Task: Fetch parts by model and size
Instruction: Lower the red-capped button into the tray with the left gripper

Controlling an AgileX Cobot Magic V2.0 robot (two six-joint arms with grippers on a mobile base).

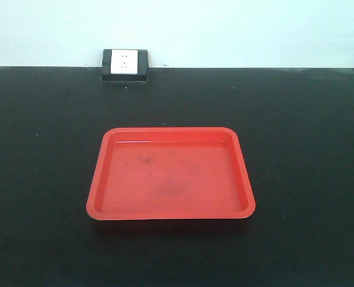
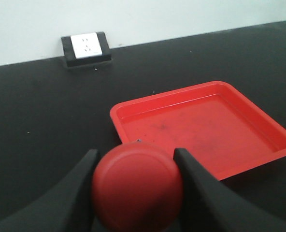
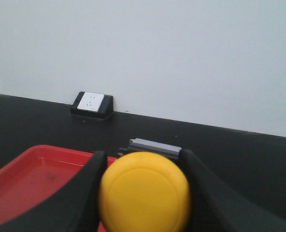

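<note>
clamping red switch (image 2: 137,186) in left pincer (image 2: 135,154), yellow switch (image 3: 144,191) in right pincer (image 3: 140,155); both fetched, not yet set in empty tray (image 1: 171,133).

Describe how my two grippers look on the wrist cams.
Left gripper: two matte black fingers, broad at the base, tapering to rounded tips. Right gripper: the same black, tapered pair. No cables, markings or labels show, and the arms themselves are out of view.
</note>
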